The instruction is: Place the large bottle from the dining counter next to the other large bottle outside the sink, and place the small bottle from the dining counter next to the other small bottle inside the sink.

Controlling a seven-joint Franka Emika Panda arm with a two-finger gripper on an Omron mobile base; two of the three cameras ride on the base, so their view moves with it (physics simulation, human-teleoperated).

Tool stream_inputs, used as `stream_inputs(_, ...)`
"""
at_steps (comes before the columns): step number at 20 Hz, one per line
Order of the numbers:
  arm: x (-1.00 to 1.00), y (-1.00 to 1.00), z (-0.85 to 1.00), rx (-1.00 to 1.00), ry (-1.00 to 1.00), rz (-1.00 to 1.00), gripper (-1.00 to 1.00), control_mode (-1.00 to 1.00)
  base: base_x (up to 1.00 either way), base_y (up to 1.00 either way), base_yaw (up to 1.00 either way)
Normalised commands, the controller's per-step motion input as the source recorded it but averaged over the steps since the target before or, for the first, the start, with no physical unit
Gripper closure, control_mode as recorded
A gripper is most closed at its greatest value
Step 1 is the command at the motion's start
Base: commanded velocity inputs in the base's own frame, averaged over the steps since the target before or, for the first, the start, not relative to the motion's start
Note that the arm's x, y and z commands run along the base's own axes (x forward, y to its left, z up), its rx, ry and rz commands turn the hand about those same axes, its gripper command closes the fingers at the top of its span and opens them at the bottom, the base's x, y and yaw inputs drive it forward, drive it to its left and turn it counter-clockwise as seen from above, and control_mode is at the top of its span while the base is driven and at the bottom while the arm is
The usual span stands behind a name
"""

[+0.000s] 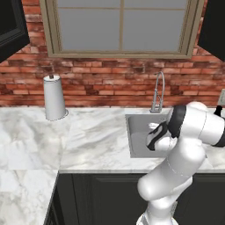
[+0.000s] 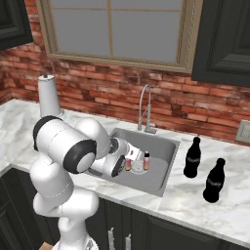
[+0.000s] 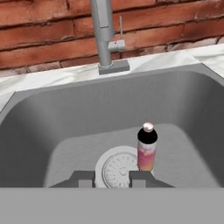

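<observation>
Steel sink [image 3: 52, 127] holds the hand [image 2: 128, 163], low over the drain and closed on a small bottle [image 2: 128, 164], apparently to set it beside the other small bottle [image 3: 147, 147] standing just ahead to its right; both large bottles [image 2: 192, 157] stand on the tabletop [image 2: 210, 215] beyond.

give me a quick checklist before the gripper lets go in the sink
1. Large bottle stands next to the other large bottle on the worktop, outside the sink: ok.
2. Gripper is down inside the basin: ok.
3. Gripper is shut on the small bottle: ok, going by the right base view.
4. Other small bottle is upright by the drain: ok.
5. Held bottle is close to the other one: ok.
6. Held bottle's base rests on the sink floor: cannot tell.
</observation>
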Motion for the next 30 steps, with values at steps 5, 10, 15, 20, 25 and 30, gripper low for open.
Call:
stream_inputs(5,0.00,-0.02,-0.28,0.02,0.00,0.00,1.00,-1.00,0.00,0.00,0.00)
stream_inputs(10,0.00,0.00,-0.32,0.00,0.00,0.00,1.00,-1.00,0.00,0.00,0.00)
stream_inputs(15,0.00,0.00,-0.33,0.00,0.00,0.00,1.00,-1.00,0.00,0.00,0.00)
stream_inputs(20,0.00,0.00,-0.26,0.00,0.00,0.00,-1.00,-1.00,0.00,0.00,0.00)
stream_inputs(25,-0.04,-0.04,-0.01,-0.01,-0.08,0.00,-1.00,-1.00,0.00,0.00,0.00)
stream_inputs(30,0.00,-0.03,0.42,0.00,-0.09,0.00,-1.00,-1.00,0.00,0.00,0.00)
